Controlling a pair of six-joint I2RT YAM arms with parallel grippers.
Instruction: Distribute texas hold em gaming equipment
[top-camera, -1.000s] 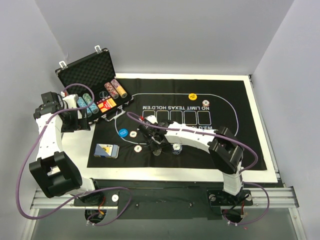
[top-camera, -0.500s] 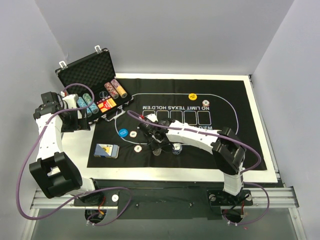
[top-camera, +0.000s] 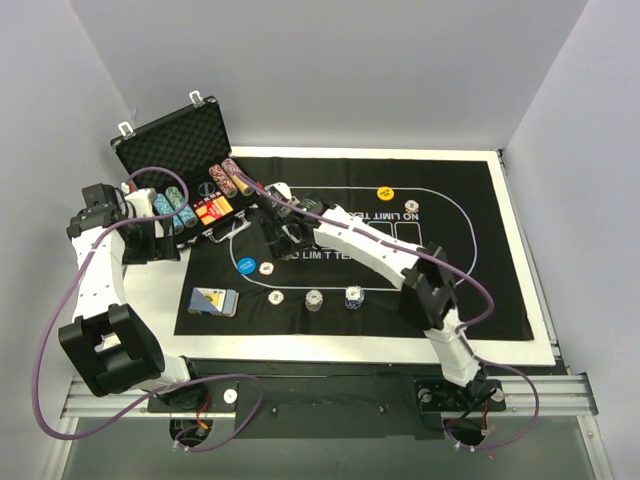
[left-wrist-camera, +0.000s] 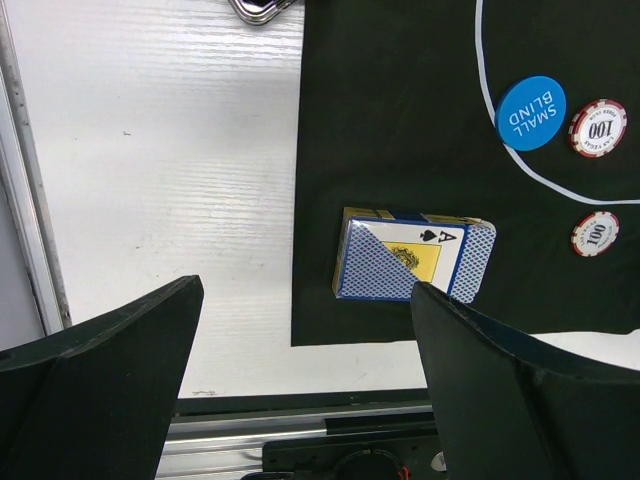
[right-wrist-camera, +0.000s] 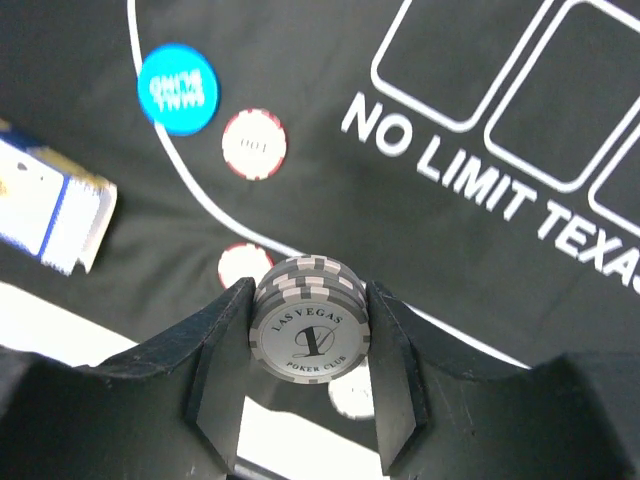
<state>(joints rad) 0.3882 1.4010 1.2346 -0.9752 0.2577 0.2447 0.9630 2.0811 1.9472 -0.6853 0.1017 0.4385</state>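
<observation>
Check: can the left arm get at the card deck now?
Probably yes. The left gripper is open, the card deck lies uncovered on the mat before it, and the right gripper, shut on a chip stack, is elsewhere.

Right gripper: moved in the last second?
Yes. The right gripper, holding a chip stack, moved up-left from the row of chips toward the case.
</observation>
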